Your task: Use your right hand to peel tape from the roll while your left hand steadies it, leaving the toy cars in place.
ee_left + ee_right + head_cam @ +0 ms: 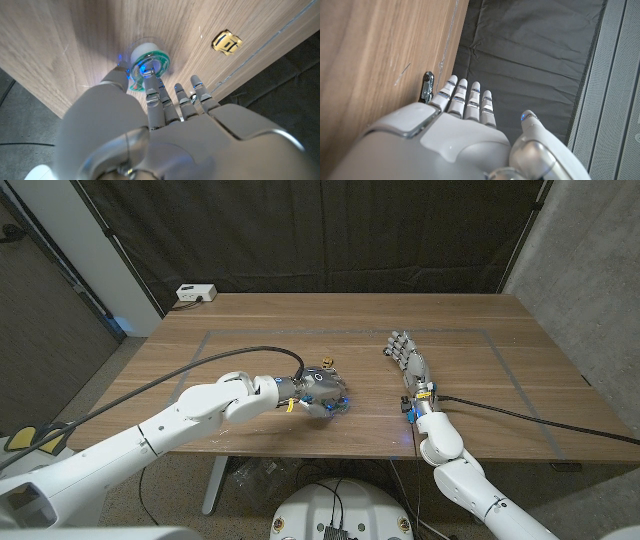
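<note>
Left robot hand (pixel 318 392) on tape roll (pixel 149 65).
We find its fingers touching the roll; right robot hand (pixel 409 362) spread, holding nothing.

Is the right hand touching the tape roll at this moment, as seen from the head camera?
No, the right hand lies apart from the tape roll, which sits under the left hand.

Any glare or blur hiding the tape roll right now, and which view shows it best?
Left wrist view: the tape roll is sharp, but blue light glares on its core by the left hand fingertips. Head view: the roll is small and half hidden under that hand. Right wrist view: the right hand looks sharp, evenly lit.
</note>
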Robot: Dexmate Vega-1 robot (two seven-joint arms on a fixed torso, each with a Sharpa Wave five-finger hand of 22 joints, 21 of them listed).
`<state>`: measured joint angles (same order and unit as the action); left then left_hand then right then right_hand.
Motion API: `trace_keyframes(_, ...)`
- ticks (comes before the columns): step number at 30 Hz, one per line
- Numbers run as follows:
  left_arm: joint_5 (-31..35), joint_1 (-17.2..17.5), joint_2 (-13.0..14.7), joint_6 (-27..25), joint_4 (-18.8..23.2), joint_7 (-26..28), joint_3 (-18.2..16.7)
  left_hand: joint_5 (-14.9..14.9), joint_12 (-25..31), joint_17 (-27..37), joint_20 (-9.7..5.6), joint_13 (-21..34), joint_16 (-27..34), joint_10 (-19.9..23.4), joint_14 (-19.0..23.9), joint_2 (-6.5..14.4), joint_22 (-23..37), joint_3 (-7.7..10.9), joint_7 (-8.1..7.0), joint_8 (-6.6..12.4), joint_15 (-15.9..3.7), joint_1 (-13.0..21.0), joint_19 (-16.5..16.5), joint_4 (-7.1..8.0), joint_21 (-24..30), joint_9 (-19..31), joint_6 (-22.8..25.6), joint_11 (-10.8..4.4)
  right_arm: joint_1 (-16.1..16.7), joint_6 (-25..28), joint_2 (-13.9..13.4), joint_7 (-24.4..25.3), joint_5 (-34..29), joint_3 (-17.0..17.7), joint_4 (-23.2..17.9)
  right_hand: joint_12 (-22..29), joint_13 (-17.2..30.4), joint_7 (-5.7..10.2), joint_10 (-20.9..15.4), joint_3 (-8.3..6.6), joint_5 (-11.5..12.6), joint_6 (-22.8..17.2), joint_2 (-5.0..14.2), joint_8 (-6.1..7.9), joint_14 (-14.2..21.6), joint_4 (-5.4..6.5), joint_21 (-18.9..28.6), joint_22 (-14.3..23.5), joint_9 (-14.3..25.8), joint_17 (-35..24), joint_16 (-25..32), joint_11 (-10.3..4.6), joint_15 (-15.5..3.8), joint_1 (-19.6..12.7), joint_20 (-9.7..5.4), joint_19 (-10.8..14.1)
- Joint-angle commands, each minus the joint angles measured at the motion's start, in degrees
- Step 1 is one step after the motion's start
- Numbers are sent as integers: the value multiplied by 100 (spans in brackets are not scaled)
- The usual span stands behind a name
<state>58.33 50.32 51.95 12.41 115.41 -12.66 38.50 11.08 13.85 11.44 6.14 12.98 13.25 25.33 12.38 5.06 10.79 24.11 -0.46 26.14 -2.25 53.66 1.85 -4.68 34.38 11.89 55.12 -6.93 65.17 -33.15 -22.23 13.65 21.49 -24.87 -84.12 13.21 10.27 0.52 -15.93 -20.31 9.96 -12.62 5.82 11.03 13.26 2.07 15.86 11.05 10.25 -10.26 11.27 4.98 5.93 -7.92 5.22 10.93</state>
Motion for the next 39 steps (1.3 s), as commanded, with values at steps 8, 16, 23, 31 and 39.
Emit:
trace_keyframes(8, 674, 779, -219, -813, -530, 3838, -137, 323, -316, 67, 496, -66, -277, -1869, -1259, 175, 44, -343, -891, -275, 278, -95, -954, 295, -408, -57, 292, -6, 66, 90, -29, 173, -179, 14, -227, -19, 30, -10, -24, 13, 8, -62, -16, 11, 58, 9, -13, 17, 13, -20, -10, -18, -13, 39, 48, 34)
trace_keyframes(16, 85, 774, -587, -566, -1223, 5413, -19, 397, -154, 226, 606, 12, -121, -1782, -1356, 280, 76, -387, -1056, -316, 290, -137, -1164, 414, -498, -80, 332, -59, 152, 161, -67, 305, -306, 35, -397, -24, 30, -10, -23, 7, 9, -66, -17, 8, 55, 1, -16, 17, 14, -16, -18, -28, -23, 30, 72, 43)
trace_keyframes(23, -482, 581, -935, 48, -1874, 6363, 152, 432, -228, 301, 610, 32, -122, -2091, -1542, 197, 89, -457, -1082, -327, 379, -143, -1220, 428, -525, -110, 428, -66, 260, 279, -103, 541, -564, 61, -620, -28, 30, -9, -25, -4, 12, -64, -16, 5, 43, -14, -27, 16, 14, -12, -30, -32, -34, 10, 83, 34)
trace_keyframes(31, -1273, 482, -1419, 607, -2378, 6829, 236, 498, -205, 370, 575, 47, -136, -2279, -1783, 161, 106, -522, -1170, -389, 462, -133, -1209, 448, -519, -122, 431, -33, 316, 165, -8, 822, -902, 63, -627, -33, 30, -8, -25, -15, 13, -71, -28, 5, 43, -45, -37, 15, 13, -6, -37, -55, -50, -25, 86, 30)
trace_keyframes(39, -2027, 446, -1681, 1057, -2556, 6490, 223, 530, -162, 390, 548, 51, -87, -2229, -1718, 141, 110, -551, -1173, -431, 442, -128, -1170, 453, -500, -126, 400, -43, 284, -57, 69, 853, -1084, 3, -492, -46, 30, -12, -13, 25, 3, -95, -133, 7, 69, -86, -34, 14, 13, -5, -35, -83, -47, -31, 104, 74)
